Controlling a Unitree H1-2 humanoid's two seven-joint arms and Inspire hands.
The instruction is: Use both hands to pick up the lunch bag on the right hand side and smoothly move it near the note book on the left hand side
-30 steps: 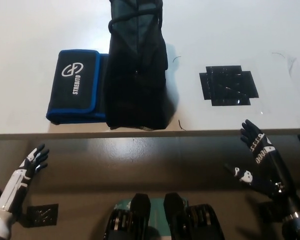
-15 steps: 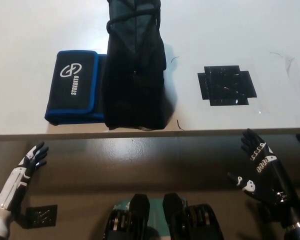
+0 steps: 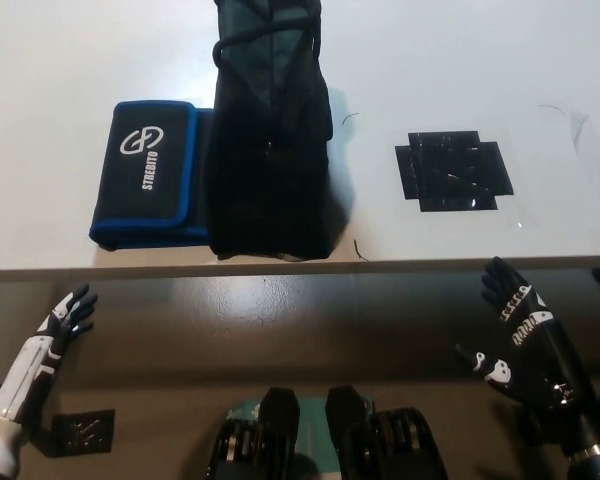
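Currently, in the head view, the bag [image 3: 270, 150] stands on the white table [image 3: 60, 60], its left side touching or overlapping the right edge of the notebook [image 3: 150, 172], a black cover with blue trim. To the bag's right, well apart, a black tape cross [image 3: 453, 170] marks the table.

Hand status:
- Left hand [image 3: 65, 318]: below the table's near edge at lower left, fingers spread, holding nothing.
- Right hand [image 3: 517, 335]: below the table's near edge at lower right, fingers spread, holding nothing.
- Neither hand touches the bag; both are well apart from it.

Step in hand: judged from placement, the bag already rests beside the notebook, so the transfer appears complete and both hands sit in a clear, lowered position. If a further grasp were required, it would call for raising both hands above the table edge and closing on the bag's two sides evenly, without dragging the notebook.

Limits of the view:
- The bag's top is cut off by the upper picture edge.
- The bag's dark fabric shows a strap and a seam only faintly.
- Whether the bag lies on the notebook or only against it cannot be told.
- The right forearm runs out of the picture at bottom right
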